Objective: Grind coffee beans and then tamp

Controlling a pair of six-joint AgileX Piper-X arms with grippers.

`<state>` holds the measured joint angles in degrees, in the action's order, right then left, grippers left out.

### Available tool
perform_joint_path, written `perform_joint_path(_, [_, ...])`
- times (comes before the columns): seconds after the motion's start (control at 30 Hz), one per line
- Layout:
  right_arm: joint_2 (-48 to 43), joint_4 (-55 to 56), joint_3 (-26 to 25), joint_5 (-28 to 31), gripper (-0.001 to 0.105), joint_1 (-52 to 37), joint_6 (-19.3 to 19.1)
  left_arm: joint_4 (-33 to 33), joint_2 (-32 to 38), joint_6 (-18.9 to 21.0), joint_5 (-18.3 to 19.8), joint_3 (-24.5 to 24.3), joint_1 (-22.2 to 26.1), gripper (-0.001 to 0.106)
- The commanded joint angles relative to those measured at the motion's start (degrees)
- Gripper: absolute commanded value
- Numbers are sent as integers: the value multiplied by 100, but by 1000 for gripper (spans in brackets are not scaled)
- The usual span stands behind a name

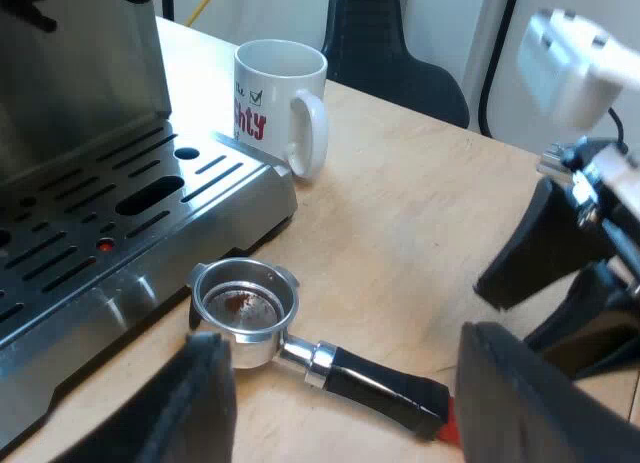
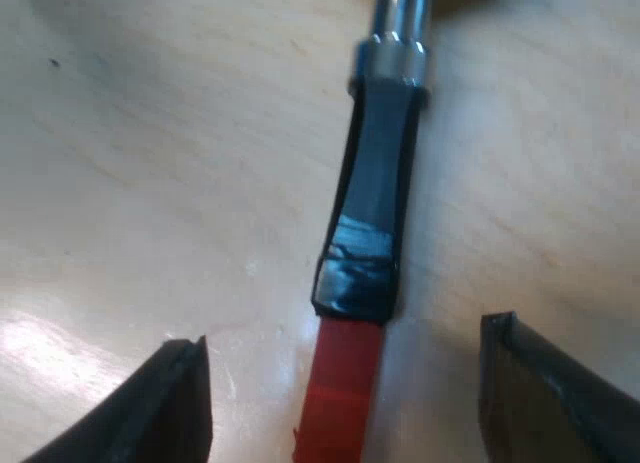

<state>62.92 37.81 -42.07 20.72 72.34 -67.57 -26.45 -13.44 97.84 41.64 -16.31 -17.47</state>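
Holder lies on the table just ahead of your left claw, fingers spread, beside the machine. From the right wrist, your right claw straddles its handle, spread wide, seemingly lined up to pinch it.

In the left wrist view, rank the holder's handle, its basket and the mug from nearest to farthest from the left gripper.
1. The handle, lying on the table just ahead of the left gripper's open fingers.
2. The basket, on the table beside the machine's drip tray.
3. The mug, standing beyond the tray's corner.
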Motion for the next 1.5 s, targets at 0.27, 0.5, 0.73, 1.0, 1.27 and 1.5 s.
perform_joint_path(0.27, [-636,190,-680,-1,59,-10,-1152,-334,32,130,-409,-178,-37,51])
perform_joint_path(0.5, [-1066,145,-731,13,59,125,-1344,-1428,37,-203,-909,-637,-37,51])
perform_joint_path(0.73, [-1290,145,-731,499,59,977,-1672,-2309,45,-591,-1504,-891,-37,51])
perform_joint_path(1.0, [-1290,-29,-731,1321,59,1705,-1672,-2638,45,-680,-1709,-1054,-37,51])
perform_joint_path(1.27, [-1290,-218,-731,1680,59,1708,-1672,-2595,45,-840,-1747,-1054,-37,51])
perform_joint_path(1.5, [-1290,-403,-731,1657,59,1708,-1672,-2269,13,-840,-1943,-945,-37,51])
